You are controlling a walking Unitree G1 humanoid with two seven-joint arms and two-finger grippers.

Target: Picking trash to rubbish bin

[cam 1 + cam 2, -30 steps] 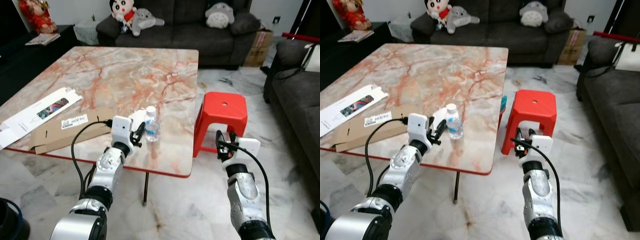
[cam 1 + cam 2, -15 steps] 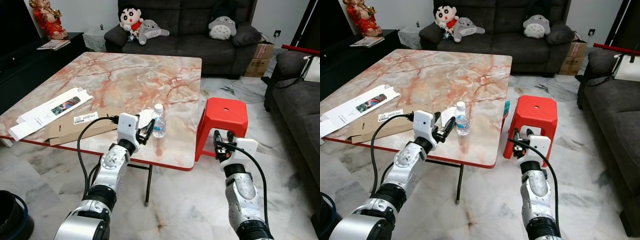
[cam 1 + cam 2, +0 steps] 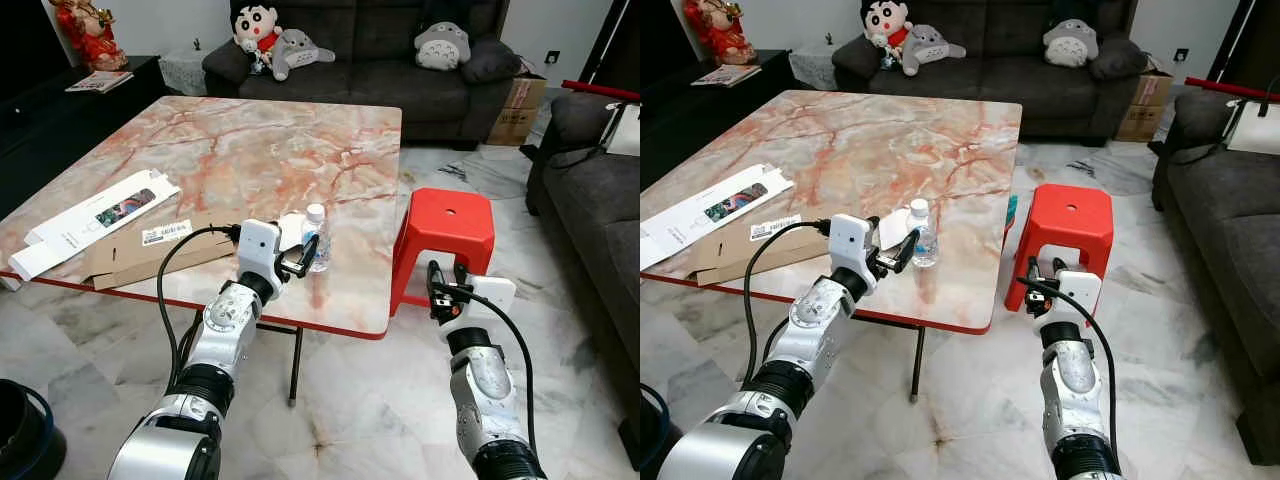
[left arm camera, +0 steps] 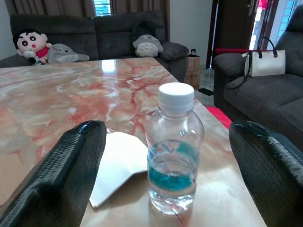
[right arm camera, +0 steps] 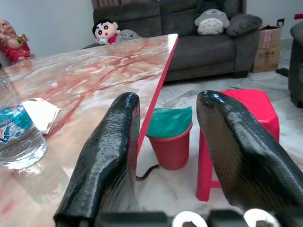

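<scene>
A small clear water bottle (image 3: 317,238) with a white cap and a blue label stands upright near the front edge of the marble table (image 3: 250,140). A folded white paper (image 4: 118,163) lies beside it. My left gripper (image 3: 303,255) is open just in front of the bottle, which stands in line with the gap between the two fingers (image 4: 61,179). My right gripper (image 3: 447,280) is open and holds nothing, off the table beside the red stool (image 3: 447,225). A red bin (image 5: 170,137) with a green bag stands on the floor between table and stool.
Flattened cardboard (image 3: 150,250) and a long white box (image 3: 90,215) lie on the table's left side. A dark sofa (image 3: 380,60) with soft toys stands behind, another sofa (image 3: 600,190) at the right. A dark round container (image 3: 20,435) sits on the floor at lower left.
The camera has shifted, so the whole scene moved. My left gripper has come closer to the bottle, its fingers now reaching beside it. The right arm holds its pose.
</scene>
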